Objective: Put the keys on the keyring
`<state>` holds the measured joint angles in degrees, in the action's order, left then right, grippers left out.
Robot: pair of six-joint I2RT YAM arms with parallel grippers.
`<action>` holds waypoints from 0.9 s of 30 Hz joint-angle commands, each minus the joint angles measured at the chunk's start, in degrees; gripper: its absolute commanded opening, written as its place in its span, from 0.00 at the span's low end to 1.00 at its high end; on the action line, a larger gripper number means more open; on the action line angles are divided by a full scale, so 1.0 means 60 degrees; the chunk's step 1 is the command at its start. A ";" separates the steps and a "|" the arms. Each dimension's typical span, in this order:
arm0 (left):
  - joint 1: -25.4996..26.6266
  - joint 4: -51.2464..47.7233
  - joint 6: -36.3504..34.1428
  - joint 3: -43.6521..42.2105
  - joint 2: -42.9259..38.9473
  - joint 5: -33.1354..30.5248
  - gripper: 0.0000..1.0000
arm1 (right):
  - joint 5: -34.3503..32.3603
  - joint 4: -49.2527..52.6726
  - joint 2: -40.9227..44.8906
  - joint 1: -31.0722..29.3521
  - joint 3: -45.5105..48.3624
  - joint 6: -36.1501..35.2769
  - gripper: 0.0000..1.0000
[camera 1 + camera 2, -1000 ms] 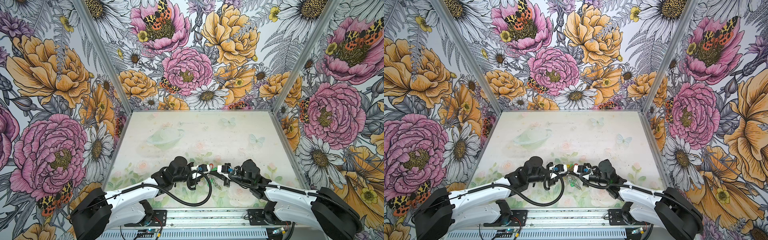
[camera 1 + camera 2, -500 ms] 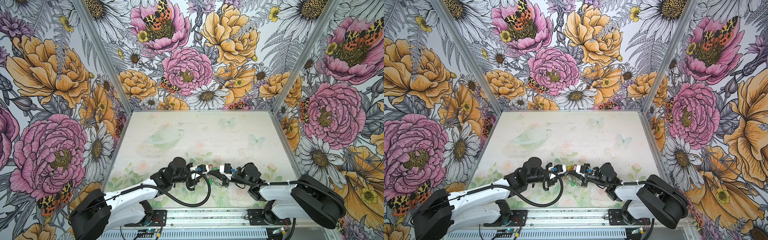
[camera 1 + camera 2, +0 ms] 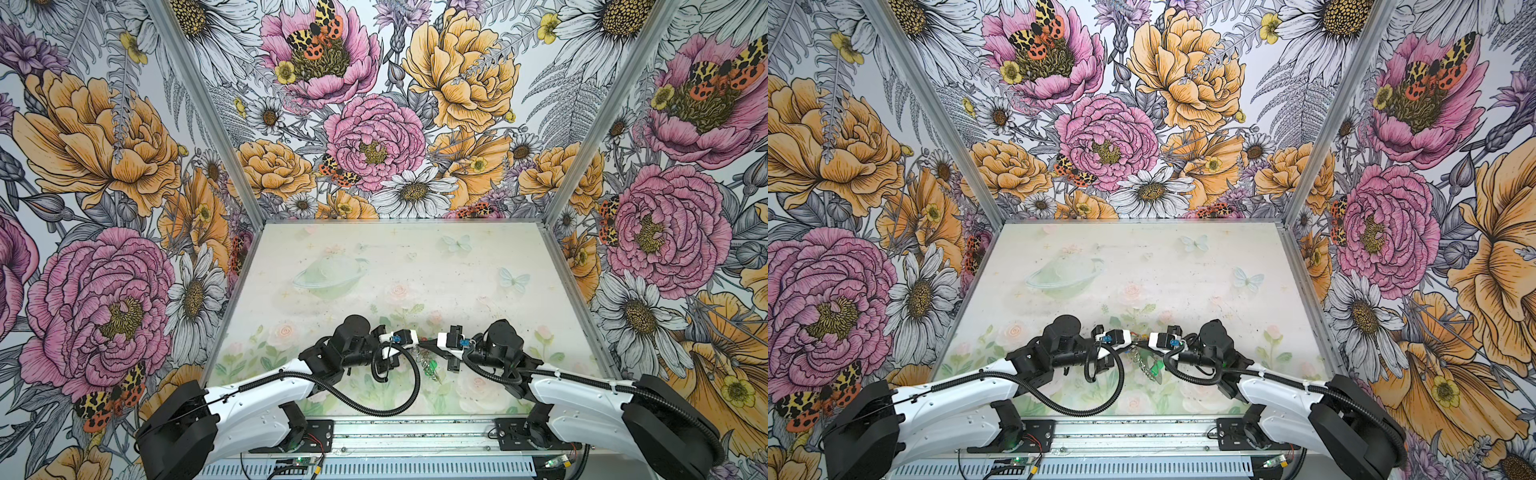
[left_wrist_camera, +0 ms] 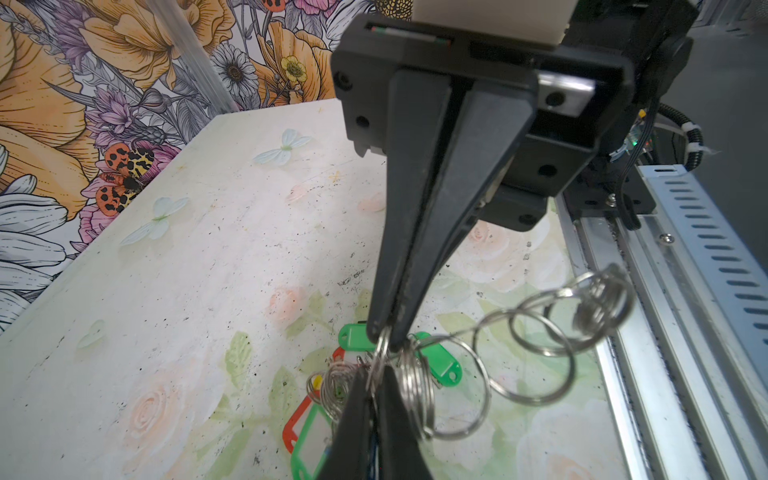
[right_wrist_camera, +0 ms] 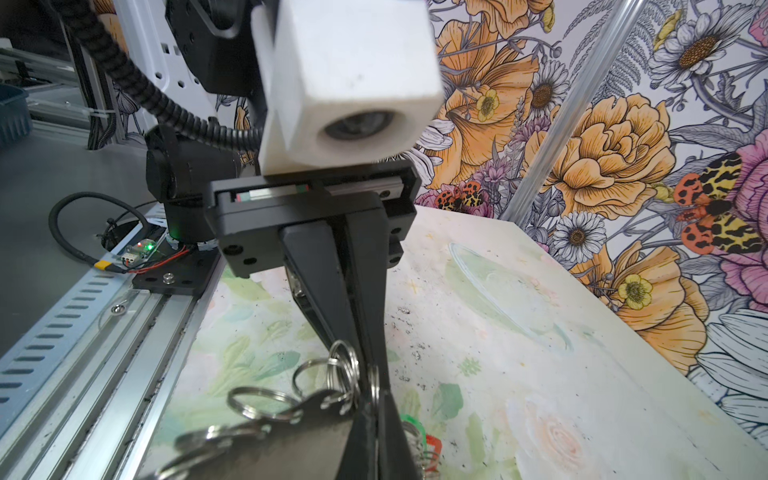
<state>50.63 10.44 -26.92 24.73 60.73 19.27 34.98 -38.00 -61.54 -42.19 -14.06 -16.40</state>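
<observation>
Pinching tip to tip, the left hand [image 4: 376, 375] and right hand [image 4: 385, 337] are both closed on the flat grey keyring [image 5: 291, 432] fringed with small silver rings [image 4: 417, 395], held above the pale floral table [image 4: 166, 291]; green and red plastic key tags [image 4: 442, 368] sit underneath.

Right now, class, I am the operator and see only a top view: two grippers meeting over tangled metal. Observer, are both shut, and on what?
Observer: In the left wrist view the left gripper and right gripper are both shut, tip to tip, on one silver ring.
Operator: And the big band itself?
Observer: The keyring shows in the right wrist view, a blurred grey band beside that gripper.
Operator: What else is close?
Observer: Green keys and a red key, under the pinch in the left wrist view.
</observation>
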 commanded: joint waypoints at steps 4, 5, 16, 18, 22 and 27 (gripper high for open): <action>0.0594 -0.0623 -0.0860 0.0529 0.0423 -0.1916 0.00 | -0.0322 0.2346 0.0651 -0.0001 -0.0554 -0.0605 0.12; 0.0658 -0.0687 -0.0956 0.0575 0.0528 -0.2053 0.00 | -0.0332 0.2520 0.0688 -0.0010 -0.0596 -0.0610 0.13; 0.1184 -0.0895 -0.1357 0.0699 0.1026 -0.2375 0.00 | -0.1126 0.3809 0.0708 -0.0231 -0.1034 -0.0618 0.15; 0.1212 -0.0927 -0.1381 0.0707 0.1042 -0.2340 0.00 | -0.1142 0.4056 0.0706 -0.0254 -0.1141 -0.0595 0.16; 0.1259 -0.1093 -0.1388 0.0800 0.1127 -0.2271 0.00 | -0.1084 0.4047 0.0537 -0.0339 -0.1056 -0.0619 0.17; 0.1277 -0.1212 -0.1360 0.0873 0.1274 -0.2033 0.00 | -0.1010 0.3790 0.0117 -0.0372 -0.1036 -0.0621 0.17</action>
<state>57.80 2.79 -34.52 28.29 68.01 6.22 29.10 -14.79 -59.88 -44.07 -19.38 -19.64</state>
